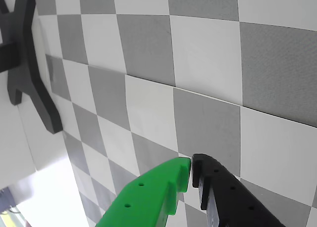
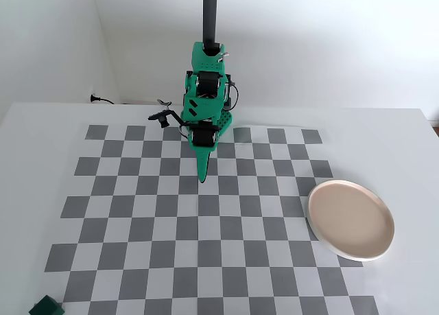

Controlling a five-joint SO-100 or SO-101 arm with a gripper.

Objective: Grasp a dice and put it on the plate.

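White walls and a white table carrying a grey-and-white checkered mat [image 2: 171, 226] made up your workspace. One small dark green cube, the dice [image 2: 46, 306], sat at the near-left corner of the mat in the fixed view, right at the bottom edge of the picture and partly cut off. One round pinkish-beige plate with a cream rim [image 2: 322, 236] lay at the right side of the mat, well apart from the dice and with nothing on it.

Your single arm stood at the far side of the mat, its gripper [image 1: 191, 173] pointing down over the squares near the base. In the wrist view its green finger and black finger met at the tips, closed on nothing; neither dice nor plate appeared there.

You were at the very start, I judge: the reach had not begun. Next you would need to swing far toward the near-left corner, spread the fingers, and descend over the cube.
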